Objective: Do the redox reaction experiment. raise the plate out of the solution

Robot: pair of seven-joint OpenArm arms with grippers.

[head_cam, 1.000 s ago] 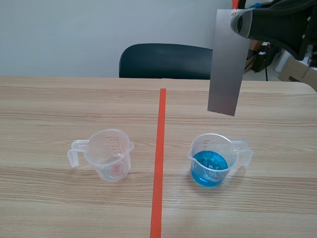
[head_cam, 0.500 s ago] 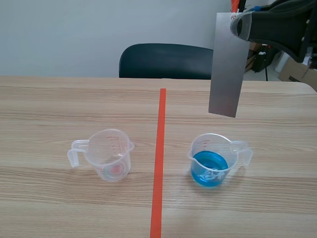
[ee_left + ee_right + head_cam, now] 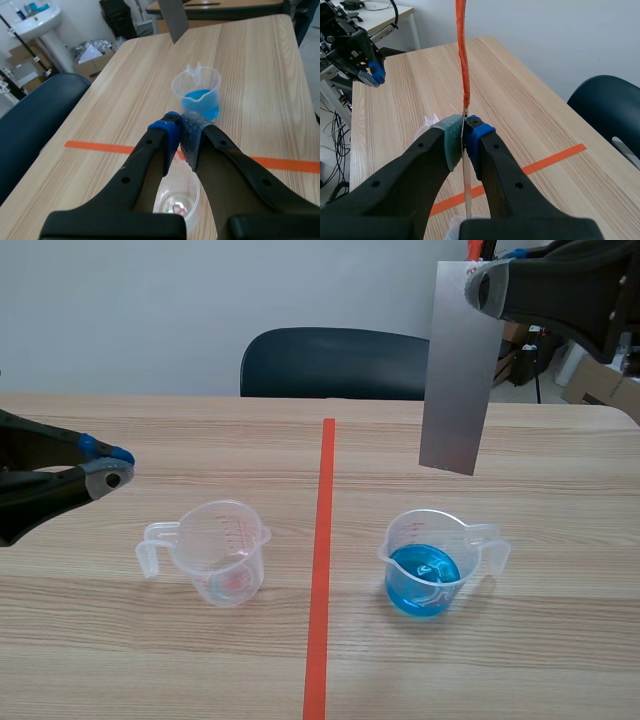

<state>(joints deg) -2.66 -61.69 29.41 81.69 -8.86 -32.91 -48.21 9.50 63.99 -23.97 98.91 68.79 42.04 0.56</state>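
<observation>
Plate (image 3: 457, 370) hung near upright in air, fully clear of blue solution. Lower edge was above and beyond beaker (image 3: 425, 575) on tabletop (image 3: 560, 660). Right end effector (image 3: 480, 285) clamped plate's top end, pads (image 3: 452, 140) on both flat faces. Left end effector (image 3: 110, 475) was closed on nothing, near empty beaker (image 3: 228, 550).

Plate judged thin, stiff, light metal sheet. Faces smooth, lower part probably wet, so slippery. Best hold: dry upper end, pinched flat across faces. Edge-on grip would likely slip or twist.
</observation>
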